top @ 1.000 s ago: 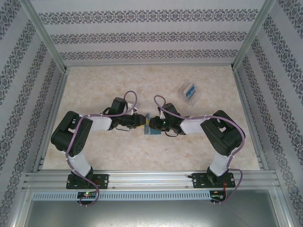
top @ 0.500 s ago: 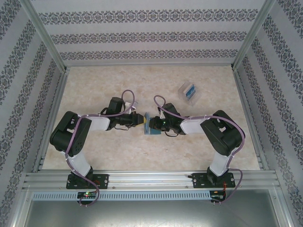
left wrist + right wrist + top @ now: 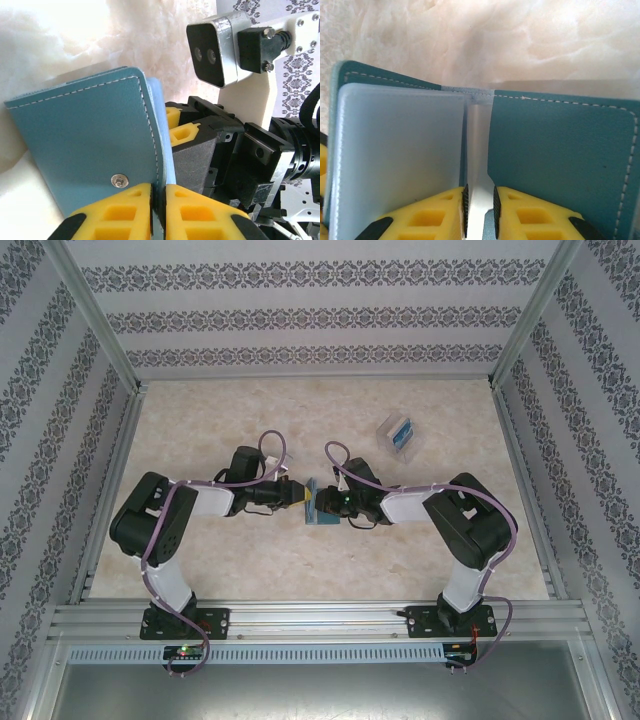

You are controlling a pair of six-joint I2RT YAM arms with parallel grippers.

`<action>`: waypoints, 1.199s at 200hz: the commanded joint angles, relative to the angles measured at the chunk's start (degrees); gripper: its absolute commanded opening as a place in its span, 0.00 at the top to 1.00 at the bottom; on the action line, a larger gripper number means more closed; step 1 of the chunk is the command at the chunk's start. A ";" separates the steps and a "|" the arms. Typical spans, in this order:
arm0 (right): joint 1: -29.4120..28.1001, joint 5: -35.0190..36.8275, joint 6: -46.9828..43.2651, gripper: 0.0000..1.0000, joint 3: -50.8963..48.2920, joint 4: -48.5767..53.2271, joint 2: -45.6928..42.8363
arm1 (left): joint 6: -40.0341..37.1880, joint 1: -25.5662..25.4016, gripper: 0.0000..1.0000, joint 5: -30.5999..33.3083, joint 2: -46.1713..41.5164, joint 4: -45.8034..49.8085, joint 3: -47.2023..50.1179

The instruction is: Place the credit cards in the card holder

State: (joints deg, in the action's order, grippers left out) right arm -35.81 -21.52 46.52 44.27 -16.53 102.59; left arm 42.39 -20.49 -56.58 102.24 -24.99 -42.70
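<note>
change: left pincer [image 3: 159, 202] finishing closing from part-open, now pinching wallet [image 3: 85, 130] edge | right pincer [image 3: 479, 207] part-open by wallet's clear inner flap | cards [image 3: 401, 434] sitting in clear stand [image 3: 384, 426], well behind-right of wallet | read: both pincers bracing wallet open, no card loaded yet

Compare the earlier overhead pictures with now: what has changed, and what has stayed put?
The left gripper closed onto the holder at its edge, taking hold of it. The right gripper stayed part-open at the holder; holder and stand kept their places.
</note>
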 commanded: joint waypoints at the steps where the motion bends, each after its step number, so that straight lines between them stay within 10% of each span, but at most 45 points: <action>1: -0.22 1.15 -1.18 0.76 -0.68 4.63 3.65 | 0.09 0.94 0.95 0.89 2.22 -1.85 0.58; 77: 0.78 1.75 -1.07 0.57 -0.81 7.22 0.64 | -0.66 1.83 1.00 2.07 3.66 -0.38 0.72; 174: 3.18 5.17 -1.39 0.51 -4.36 13.71 -16.32 | -2.12 2.36 1.00 3.38 5.54 2.14 -0.31; 240: -0.56 5.41 -0.17 0.54 1.99 14.70 -11.97 | -1.20 2.38 1.00 3.02 5.37 -0.88 1.39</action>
State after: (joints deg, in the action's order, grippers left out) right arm -35.77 -16.80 45.98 43.40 -2.15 87.44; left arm 42.30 -18.63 -57.91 105.43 -27.20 -43.40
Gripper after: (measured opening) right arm 0.496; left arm 0.049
